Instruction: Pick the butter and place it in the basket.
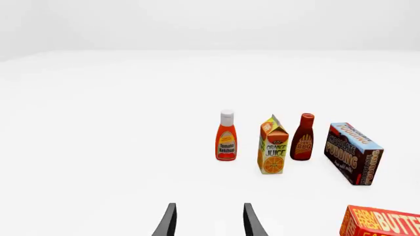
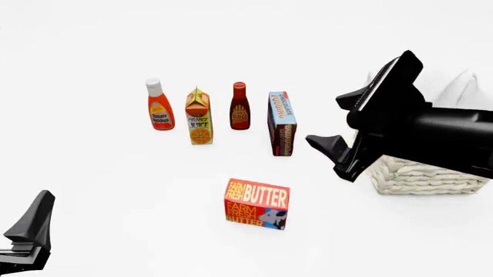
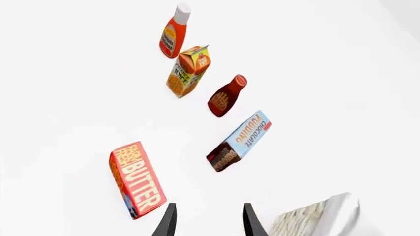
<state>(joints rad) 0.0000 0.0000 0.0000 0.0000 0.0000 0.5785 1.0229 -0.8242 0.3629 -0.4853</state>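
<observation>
In the front view the butter [image 2: 257, 203] stands alone on the white table [image 2: 100, 190], low in the frame and a little right of centre, its yellow "FARM FRESH BUTTER" lettering and blue cow panel facing the camera; nothing touches it. Behind it, across the upper middle of the frame, four groceries stand upright in a row: a tomato ketchup bottle [image 2: 159, 105] at the left, then an orange juice carton [image 2: 198, 116], a BBQ sauce bottle [image 2: 239, 106], and a chocolate pudding box [image 2: 282, 123] at the right end. The basket [image 2: 422, 175] sits at the right edge of the frame, well apart from the butter, its cream wicker wall showing below the right gripper [image 2: 366, 122], which hangs in front of it and hides much of its rim. That gripper's two black fingers are spread apart with nothing between them; the right wrist view shows the same gap, with the butter beyond the fingertips and a corner of the basket beside them. The left gripper [image 2: 29, 234] sits in the lower left corner of the front view, well away from every item; the left wrist view shows its fingers [image 1: 168, 222] parted and empty, with the butter just in at the lower right corner.
</observation>
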